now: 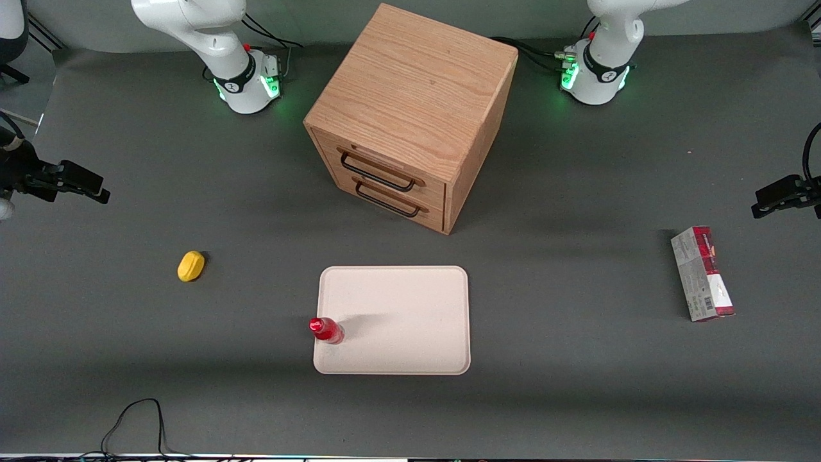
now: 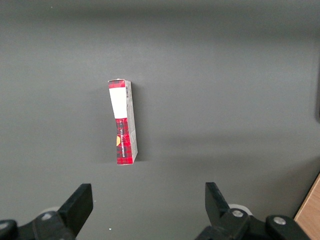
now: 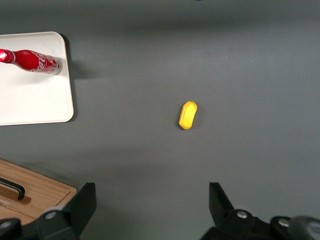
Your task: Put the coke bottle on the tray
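The coke bottle (image 1: 326, 330) is standing upright on the tray (image 1: 410, 308), just inside the rim at the corner nearest the front camera on the working arm's side. In the right wrist view the bottle (image 3: 32, 62) is showing white script along its red body that looks like the Coca-Cola logo. The gripper (image 3: 152, 210) is hanging high above bare table at the working arm's end, fingers (image 3: 82, 205) spread wide and holding nothing. The lemon (image 1: 191, 265) is lying beneath it, well apart from the tray. The cabinet (image 1: 410, 115) is sitting farther from the front camera than the tray. A carton (image 1: 702, 273) is lying toward the parked arm's end; its print is too small to read
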`<state>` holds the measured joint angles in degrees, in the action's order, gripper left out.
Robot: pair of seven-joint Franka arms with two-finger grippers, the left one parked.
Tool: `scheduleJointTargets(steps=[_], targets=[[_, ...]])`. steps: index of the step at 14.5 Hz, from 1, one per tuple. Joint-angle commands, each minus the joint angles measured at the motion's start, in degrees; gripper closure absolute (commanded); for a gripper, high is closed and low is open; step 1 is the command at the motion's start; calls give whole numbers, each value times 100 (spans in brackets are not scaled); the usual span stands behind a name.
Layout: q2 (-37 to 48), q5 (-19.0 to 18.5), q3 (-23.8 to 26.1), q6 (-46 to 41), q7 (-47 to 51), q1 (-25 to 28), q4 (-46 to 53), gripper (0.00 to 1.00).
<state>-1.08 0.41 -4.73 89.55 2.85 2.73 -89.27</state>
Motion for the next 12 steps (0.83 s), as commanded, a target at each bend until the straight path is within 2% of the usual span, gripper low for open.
scheduleJointTargets(steps=[1, 12], targets=[[179, 29, -37, -86, -101, -44, -143, 0], [231, 11, -143, -122, -92, -27, -143, 0]])
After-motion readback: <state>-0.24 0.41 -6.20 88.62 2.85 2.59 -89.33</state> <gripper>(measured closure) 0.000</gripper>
